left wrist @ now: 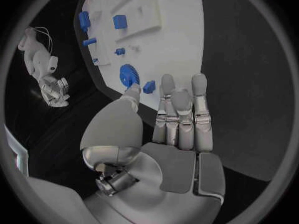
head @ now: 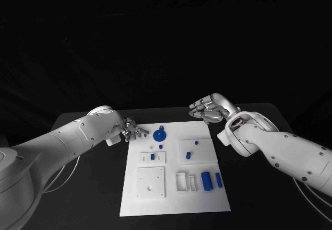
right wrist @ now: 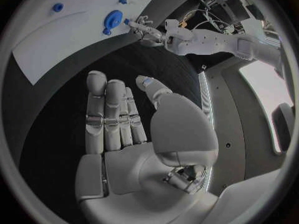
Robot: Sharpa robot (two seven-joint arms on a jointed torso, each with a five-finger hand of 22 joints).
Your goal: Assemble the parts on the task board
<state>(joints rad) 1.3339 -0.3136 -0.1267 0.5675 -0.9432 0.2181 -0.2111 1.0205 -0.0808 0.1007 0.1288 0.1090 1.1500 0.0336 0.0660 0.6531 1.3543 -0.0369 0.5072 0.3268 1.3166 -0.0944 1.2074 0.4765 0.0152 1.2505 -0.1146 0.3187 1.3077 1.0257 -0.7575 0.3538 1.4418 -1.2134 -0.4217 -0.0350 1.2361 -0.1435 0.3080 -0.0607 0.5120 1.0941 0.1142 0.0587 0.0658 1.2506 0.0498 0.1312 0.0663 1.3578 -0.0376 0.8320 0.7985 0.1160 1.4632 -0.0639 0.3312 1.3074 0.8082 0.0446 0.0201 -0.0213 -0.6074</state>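
Blue cylinders (head: 207, 179) are lying near the task board's (head: 173, 201) front edge; the gear (head: 160, 136) — small, stiff, light, probably best pinched by its rim — is sitting beside the left robot hand (head: 131, 129), fingers spread, like the empty right robot hand (head: 209, 109).

We see the task board (head: 176, 201) in the middle of the table (head: 90, 191), the gear (head: 160, 136) at its far end, two long parts (head: 207, 179) near its right edge.
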